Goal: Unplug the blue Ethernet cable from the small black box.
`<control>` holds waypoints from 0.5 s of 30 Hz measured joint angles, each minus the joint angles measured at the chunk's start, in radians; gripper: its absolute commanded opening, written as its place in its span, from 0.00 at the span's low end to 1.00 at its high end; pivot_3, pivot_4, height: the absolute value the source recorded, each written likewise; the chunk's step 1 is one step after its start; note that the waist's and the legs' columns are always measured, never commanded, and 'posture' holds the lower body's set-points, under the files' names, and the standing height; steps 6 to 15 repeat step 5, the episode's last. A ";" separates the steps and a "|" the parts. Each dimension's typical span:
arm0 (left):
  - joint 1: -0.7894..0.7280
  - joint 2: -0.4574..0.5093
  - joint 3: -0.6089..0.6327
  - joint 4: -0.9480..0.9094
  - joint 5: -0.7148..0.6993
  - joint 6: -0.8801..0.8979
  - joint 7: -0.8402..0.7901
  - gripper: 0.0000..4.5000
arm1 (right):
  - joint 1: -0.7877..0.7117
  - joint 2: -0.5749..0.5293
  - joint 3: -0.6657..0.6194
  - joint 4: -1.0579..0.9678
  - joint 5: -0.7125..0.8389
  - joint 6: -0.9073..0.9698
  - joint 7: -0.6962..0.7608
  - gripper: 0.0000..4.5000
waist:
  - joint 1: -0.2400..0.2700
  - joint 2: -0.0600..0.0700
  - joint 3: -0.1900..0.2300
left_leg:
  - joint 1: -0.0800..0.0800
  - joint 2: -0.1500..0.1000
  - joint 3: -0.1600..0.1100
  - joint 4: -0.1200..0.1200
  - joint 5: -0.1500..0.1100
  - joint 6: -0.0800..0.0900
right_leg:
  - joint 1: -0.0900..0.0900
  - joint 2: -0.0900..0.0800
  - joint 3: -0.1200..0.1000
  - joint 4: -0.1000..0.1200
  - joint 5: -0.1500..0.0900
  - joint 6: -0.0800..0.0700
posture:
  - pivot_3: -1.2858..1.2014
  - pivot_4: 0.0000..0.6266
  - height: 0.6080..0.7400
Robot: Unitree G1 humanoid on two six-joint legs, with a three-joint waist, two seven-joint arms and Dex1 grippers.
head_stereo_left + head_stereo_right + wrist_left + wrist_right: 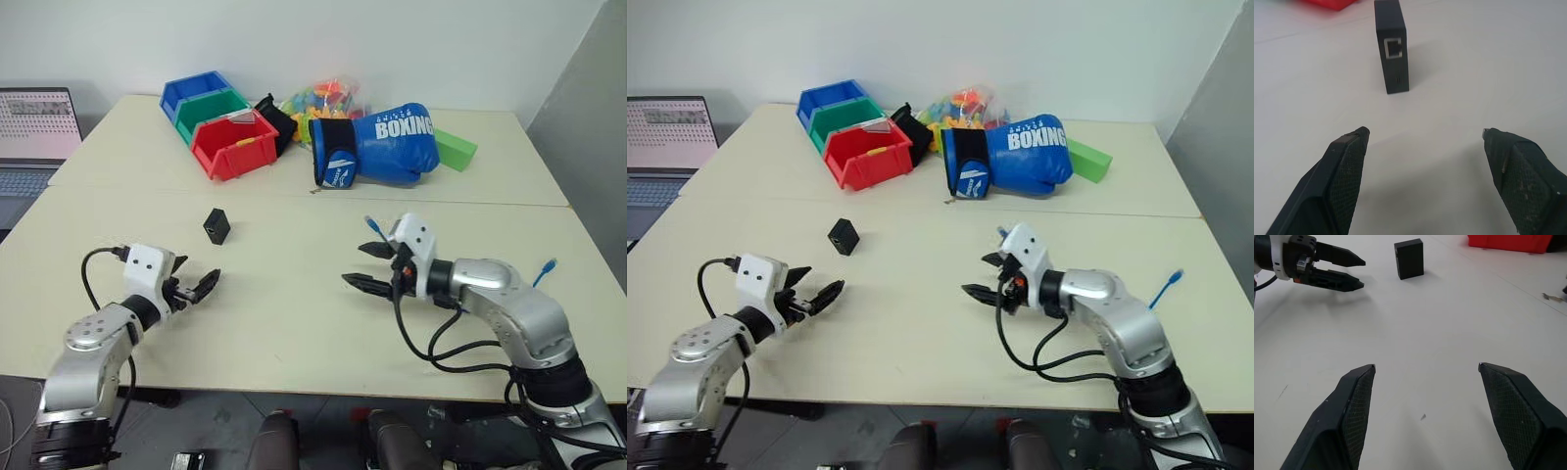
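Small black box [217, 225] on table, unplugged; left gripper [198, 285] and right gripper [366, 266] spread wide, empty.

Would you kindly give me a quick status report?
Both grippers open, empty. Black box upright on table, port empty. Blue cable by right arm. Nothing in the way.

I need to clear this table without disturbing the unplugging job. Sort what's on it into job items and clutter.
Job items:
- small matte black box, standing alone, port empty
- thin bright blue Ethernet cable, plug ends showing by the right arm
- open left gripper
- open right gripper

Clutter:
- blue boxing glove
- red, green and blue plastic bins
- green block
- bag of colourful toys
- laptop
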 measured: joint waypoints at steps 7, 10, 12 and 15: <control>0.001 0.081 0.060 -0.060 -0.066 0.072 -0.083 0.88 | 0.028 -0.076 -0.081 -0.003 0.038 0.001 0.032 0.79 | -0.002 0.000 0.000 | 0.002 0.001 0.001 -0.001 0.000 0.000 | 0.001 0.001 0.001 -0.001 -0.001 0.000 | 0.52 0.24 1.00; 0.001 0.081 0.060 -0.060 -0.066 0.072 -0.083 0.88 | 0.028 -0.076 -0.081 -0.003 0.038 0.001 0.032 0.79 | -0.002 0.000 0.000 | 0.002 0.001 0.001 -0.001 0.000 0.000 | 0.001 0.001 0.001 -0.001 -0.001 0.000 | 0.52 0.24 1.00; 0.001 0.081 0.060 -0.060 -0.066 0.072 -0.083 0.88 | 0.028 -0.076 -0.081 -0.003 0.038 0.001 0.032 0.79 | -0.002 0.000 0.000 | 0.002 0.001 0.001 -0.001 0.000 0.000 | 0.001 0.001 0.001 -0.001 -0.001 0.000 | 0.52 0.24 1.00; 0.001 0.081 0.060 -0.060 -0.066 0.072 -0.083 0.88 | 0.028 -0.076 -0.081 -0.003 0.038 0.001 0.032 0.79 | -0.002 0.000 0.000 | 0.002 0.001 0.001 -0.001 0.000 0.000 | 0.001 0.001 0.001 -0.001 -0.001 0.000 | 0.52 0.24 1.00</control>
